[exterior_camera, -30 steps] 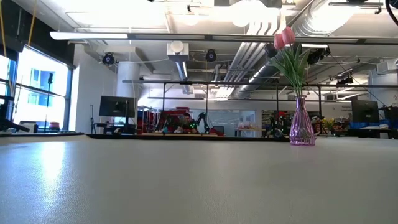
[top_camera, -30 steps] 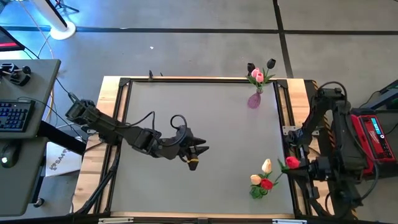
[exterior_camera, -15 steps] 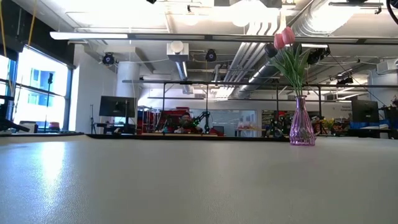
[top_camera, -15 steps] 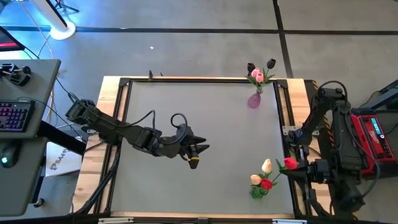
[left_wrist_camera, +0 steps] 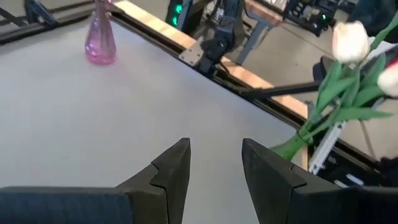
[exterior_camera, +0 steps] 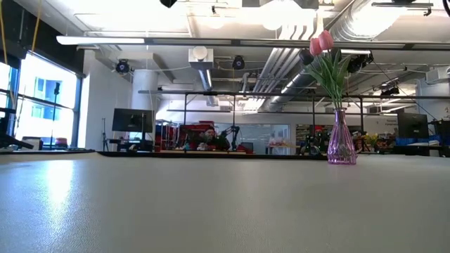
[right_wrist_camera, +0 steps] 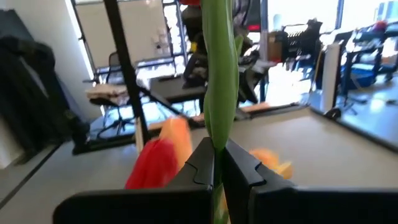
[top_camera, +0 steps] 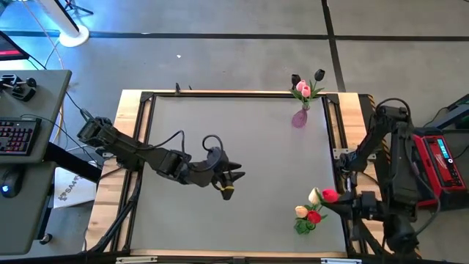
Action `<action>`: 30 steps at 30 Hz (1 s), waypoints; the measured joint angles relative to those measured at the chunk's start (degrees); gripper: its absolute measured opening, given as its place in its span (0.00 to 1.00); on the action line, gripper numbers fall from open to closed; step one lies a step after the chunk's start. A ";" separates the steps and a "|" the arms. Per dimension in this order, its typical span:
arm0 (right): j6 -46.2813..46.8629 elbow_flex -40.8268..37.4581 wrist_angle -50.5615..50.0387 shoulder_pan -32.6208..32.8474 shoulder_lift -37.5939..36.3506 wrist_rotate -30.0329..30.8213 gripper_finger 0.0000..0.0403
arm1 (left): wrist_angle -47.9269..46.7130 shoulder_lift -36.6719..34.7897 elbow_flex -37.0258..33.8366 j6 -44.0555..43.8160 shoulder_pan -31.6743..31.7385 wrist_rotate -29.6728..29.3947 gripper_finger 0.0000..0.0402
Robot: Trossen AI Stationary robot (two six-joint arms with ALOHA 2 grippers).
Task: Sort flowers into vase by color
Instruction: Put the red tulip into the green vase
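The right gripper (right_wrist_camera: 217,165) has its jaws pressed together on the green stem (right_wrist_camera: 219,74) of a red tulip (top_camera: 330,195), whose head sits just off the table's (top_camera: 242,220) right edge at about four o'clock. Just beside it, toward five o'clock, a bunch of cream and red flowers (top_camera: 308,213) stands near the corner. The left gripper (left_wrist_camera: 214,165) hangs over the middle of the table, jaws spread and holding nothing. At about one o'clock, by the far edge, a pink glass vase (top_camera: 299,118) holds pink and dark tulips (top_camera: 304,86).
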 joint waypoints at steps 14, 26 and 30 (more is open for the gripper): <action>7.54 0.00 0.80 -0.22 1.21 -10.17 0.12 | -0.14 0.00 0.00 3.44 -0.02 3.93 0.33; 21.23 0.00 0.74 -0.23 -2.01 -31.12 0.36 | -0.14 0.00 0.00 3.63 -0.02 3.95 0.33; 23.71 0.00 2.38 -0.23 -5.24 -39.59 0.36 | -0.14 0.00 0.00 3.47 -0.02 4.03 0.33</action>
